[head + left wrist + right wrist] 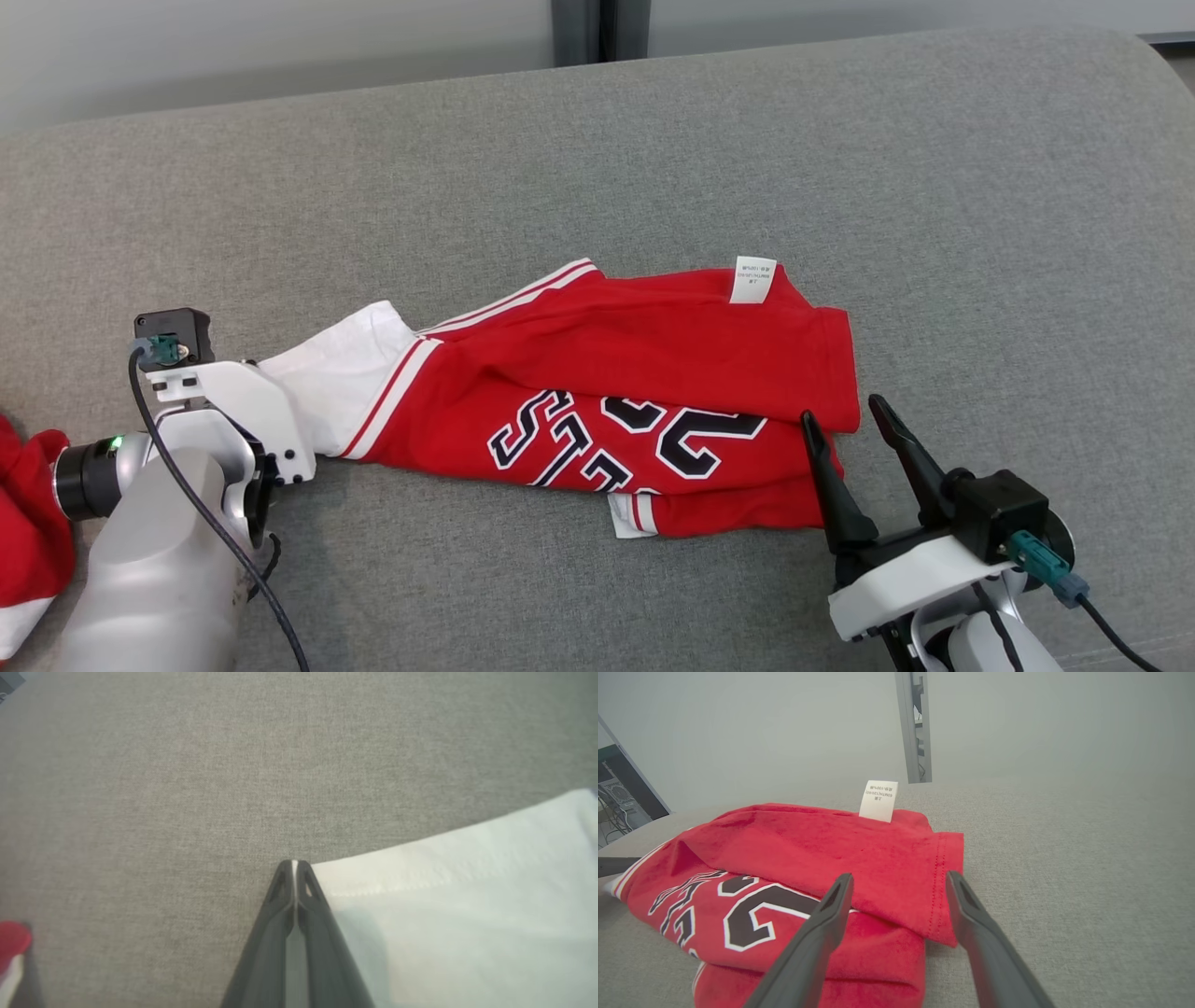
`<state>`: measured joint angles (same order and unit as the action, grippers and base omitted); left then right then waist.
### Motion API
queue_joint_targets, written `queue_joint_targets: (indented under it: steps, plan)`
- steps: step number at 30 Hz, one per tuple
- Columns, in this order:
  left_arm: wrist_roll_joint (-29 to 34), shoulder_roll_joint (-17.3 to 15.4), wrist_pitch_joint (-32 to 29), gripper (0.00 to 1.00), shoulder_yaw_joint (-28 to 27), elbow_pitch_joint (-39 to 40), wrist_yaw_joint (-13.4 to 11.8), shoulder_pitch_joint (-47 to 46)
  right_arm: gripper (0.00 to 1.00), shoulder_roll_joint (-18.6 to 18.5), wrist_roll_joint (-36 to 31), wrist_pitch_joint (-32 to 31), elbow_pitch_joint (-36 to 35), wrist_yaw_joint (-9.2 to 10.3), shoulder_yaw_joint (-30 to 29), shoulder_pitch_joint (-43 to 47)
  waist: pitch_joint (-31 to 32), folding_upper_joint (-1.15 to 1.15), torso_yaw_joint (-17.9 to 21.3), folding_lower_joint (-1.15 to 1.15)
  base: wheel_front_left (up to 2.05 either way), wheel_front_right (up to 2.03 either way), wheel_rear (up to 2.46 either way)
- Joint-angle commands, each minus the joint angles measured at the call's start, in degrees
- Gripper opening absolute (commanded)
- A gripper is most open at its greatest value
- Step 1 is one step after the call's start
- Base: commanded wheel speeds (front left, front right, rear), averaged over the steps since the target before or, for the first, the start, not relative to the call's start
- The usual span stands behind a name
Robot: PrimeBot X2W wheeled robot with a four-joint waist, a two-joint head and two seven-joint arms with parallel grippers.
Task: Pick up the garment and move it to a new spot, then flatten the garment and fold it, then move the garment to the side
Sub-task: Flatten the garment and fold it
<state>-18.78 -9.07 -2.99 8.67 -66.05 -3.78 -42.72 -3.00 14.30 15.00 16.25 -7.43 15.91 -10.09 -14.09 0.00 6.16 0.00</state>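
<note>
We see the red shirt [635, 373] lying rumpled and partly doubled over on the grey cushion [653, 140], stretched between our two claws.

The left claw [294, 864] has its fingers pressed together. A thin pale strip shows between them, matching the white sleeve [345, 373], so we take it to be pinching the shirt at the sleeve's edge. In that claw's own view, the sleeve spreads away from the fingertips to the right. On its other side, well apart from it, lies another piece of red cloth [28, 523].

The right claw [843, 415] is spread wide and holds nothing. Its two fingertips sit on either side of the shirt's stitched corner. We cannot tell whether they touch the fabric. Just beside its left finger is the black and white lettering [616, 439]. Beyond its tips, at the shirt's far edge, a white tag [752, 278] pokes out.
</note>
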Motion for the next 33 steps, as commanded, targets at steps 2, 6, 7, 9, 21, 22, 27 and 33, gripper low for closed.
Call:
queue_joint_targets:
  steps: [2, 6, 7, 9, 21, 22, 27, 33]
  plan:
    - [-0.6, -0.6, 2.7, 0.00, -0.1, 0.3, 0.7, 0.2, 1.00, -0.1, 0.3, 0.3, -0.2, -0.12, -0.4, -1.0, -0.1, 0.00, 0.1, 0.00, 0.00, 0.00, 0.00]
    - [-1.3, -0.8, 9.6, 0.00, -0.8, 2.9, 1.4, 1.8, 1.00, -0.1, 5.4, 0.3, 1.3, -0.11, -1.9, -0.7, -0.1, 0.00, 0.2, 0.00, 0.00, 0.00, 0.00]
    - [-1.3, -0.8, 9.6, 0.00, -0.8, 2.9, 1.4, 1.8, 1.00, -0.1, 5.4, 0.3, 1.3, -0.11, -1.9, -0.7, -0.1, 0.00, 0.2, 0.00, 0.00, 0.00, 0.00]
    - [-2.1, -0.4, 13.9, 0.00, -1.2, 5.5, 2.9, 2.4, 1.00, 0.0, 8.7, 0.3, 3.0, -0.13, -1.1, -2.2, 0.1, 0.00, -0.1, 0.00, 0.00, 0.00, 0.00]
    - [-1.8, -0.5, 18.2, 0.00, -2.8, 25.0, 3.2, 13.8, 1.00, -9.2, 29.1, -4.2, 16.7, -0.12, 9.9, -15.2, 0.4, 0.00, -3.0, 0.00, 0.00, 0.00, 0.00]
    - [-1.6, -0.5, 18.2, 0.00, -2.8, 27.5, 2.7, 15.3, 1.00, -10.9, 32.8, -6.4, 17.2, -0.12, 12.1, -17.7, 0.2, 0.00, -3.3, 0.00, 0.00, 0.00, 0.00]
    - [-1.5, -0.2, 17.7, 0.00, -2.2, 31.7, 1.9, 17.7, 1.00, -15.3, 41.1, -12.4, 17.4, -0.12, 16.7, -21.8, -0.2, 0.00, -4.1, 0.00, 0.00, 0.00, 0.00]
    - [-1.5, -0.5, 16.4, 0.00, -1.6, 35.0, 1.2, 18.9, 1.00, -18.8, 46.8, -17.0, 18.4, -0.12, 21.2, -25.7, -1.1, 0.00, -4.8, 0.00, 0.00, 0.00, 0.00]
